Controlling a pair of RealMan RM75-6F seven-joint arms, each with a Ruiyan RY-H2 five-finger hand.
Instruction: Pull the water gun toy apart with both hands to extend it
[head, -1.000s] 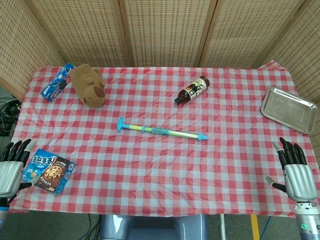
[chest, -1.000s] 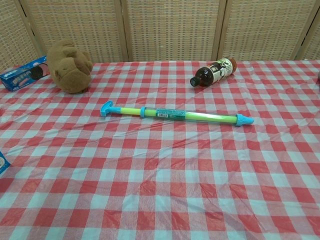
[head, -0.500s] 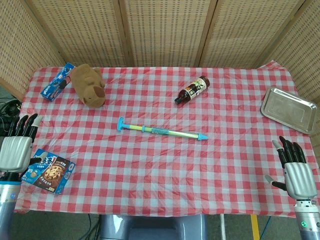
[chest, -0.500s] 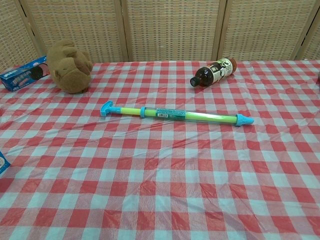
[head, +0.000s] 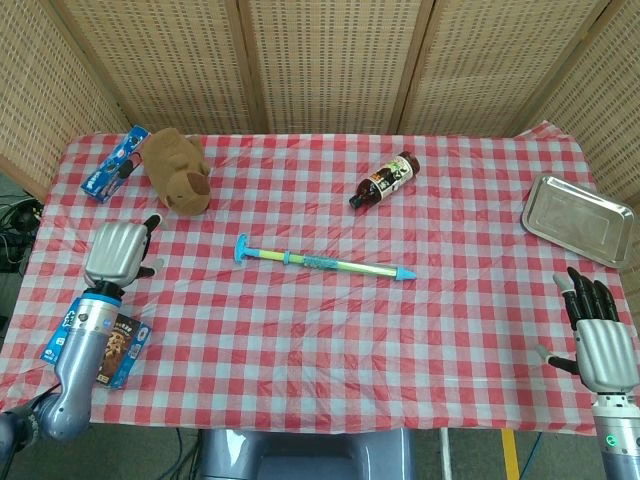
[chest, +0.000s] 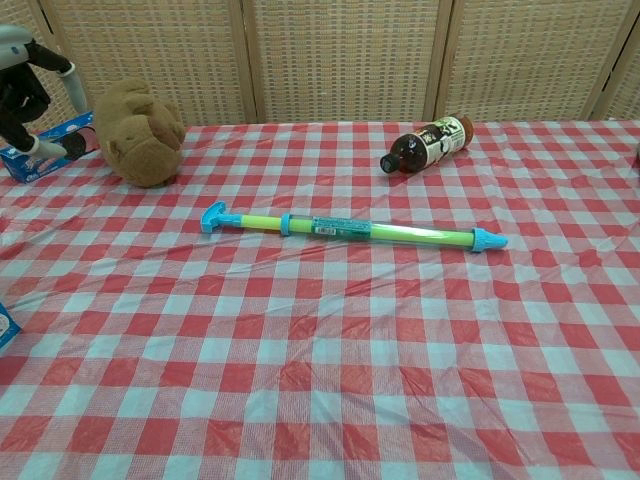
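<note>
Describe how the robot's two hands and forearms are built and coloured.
Both the left hand and the right hand have ribbed silver metal backs and black fingers. Each sits on a grey-blue rounded forearm; a small green light shows on the right wrist, a round marking on the left.
</note>
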